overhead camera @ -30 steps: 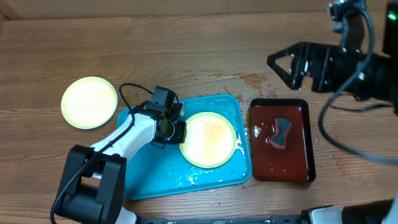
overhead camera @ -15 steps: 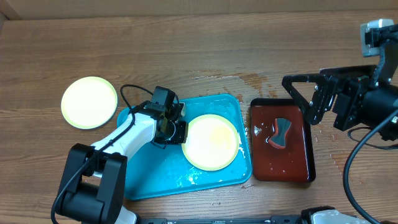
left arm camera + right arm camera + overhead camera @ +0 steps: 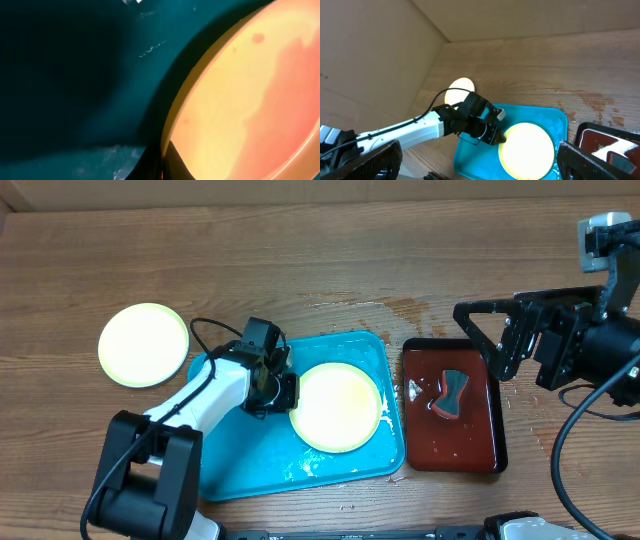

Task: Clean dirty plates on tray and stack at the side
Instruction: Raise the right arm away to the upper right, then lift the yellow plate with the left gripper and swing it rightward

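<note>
A pale yellow-green plate [image 3: 337,407] lies on the turquoise tray [image 3: 250,465]. My left gripper [image 3: 287,392] is shut on the plate's left rim. In the left wrist view the rim [image 3: 172,125] runs between my dark fingertips [image 3: 162,162] over the tray floor [image 3: 70,75]. A second plate [image 3: 144,344] lies on the table left of the tray. My right gripper [image 3: 487,338] is open and empty, up in the air over the table at the right. In the right wrist view [image 3: 479,150] it looks down on the held plate [image 3: 527,145], the tray [image 3: 470,160] and the far plate [image 3: 460,88].
A dark red-brown tray [image 3: 470,445] stands right of the turquoise tray, with a small dark sponge-like piece [image 3: 450,395] in it. Water streaks [image 3: 395,308] wet the wood behind the trays. A cardboard wall [image 3: 380,55] closes the back.
My right arm swung to the right and nearer the front a second ago, then stayed still. My left gripper kept its hold on the plate's rim; the plate hardly shifted.
</note>
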`<state>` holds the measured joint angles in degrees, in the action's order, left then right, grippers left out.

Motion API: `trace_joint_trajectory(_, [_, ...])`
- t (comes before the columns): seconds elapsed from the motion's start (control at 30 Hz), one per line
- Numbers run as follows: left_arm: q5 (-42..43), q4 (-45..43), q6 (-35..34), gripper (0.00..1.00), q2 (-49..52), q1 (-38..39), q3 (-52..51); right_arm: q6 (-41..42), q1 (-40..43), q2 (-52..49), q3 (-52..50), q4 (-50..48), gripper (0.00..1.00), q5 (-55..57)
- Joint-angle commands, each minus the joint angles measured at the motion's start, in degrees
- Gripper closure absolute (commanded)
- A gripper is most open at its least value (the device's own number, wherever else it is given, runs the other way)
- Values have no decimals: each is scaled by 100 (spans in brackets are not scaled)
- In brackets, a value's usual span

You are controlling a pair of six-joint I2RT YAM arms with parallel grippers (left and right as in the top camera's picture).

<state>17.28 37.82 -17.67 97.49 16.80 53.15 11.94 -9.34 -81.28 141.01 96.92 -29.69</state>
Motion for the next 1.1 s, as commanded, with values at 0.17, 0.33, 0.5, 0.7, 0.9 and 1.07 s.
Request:
trace_joint_trajectory(0.17, [-1102, 702, -514, 96, -1003, 170, 883, -46, 33, 11, 83, -15, 0, 846])
trace_joint_trajectory(0.33, [-1410, 1093, -638, 96, -1266, 337, 1314, -39, 33, 11, 81, -2, 0, 1556])
trace_joint_trajectory(0.5, [-1886, 1394, -682, 96, -1296, 730, 1808, 26, 33, 11, 81, 11, 0, 2098])
trace_joint_trajectory(0.7, [-2597, 1637, -704, 96, -1283, 1443, 2479, 358, 33, 11, 81, 7, 0, 2651])
trace_joint_trajectory(0.9, [-2841, 1611, -767, 96, -992, 1803, 3018, 442, 33, 13, 83, 2, 0, 2715])
trace_joint_trajectory(1.07, [-2767, 1641, -763, 96, -400, 1882, 3473, 457, 33, 72, 83, -98, 0, 2710])
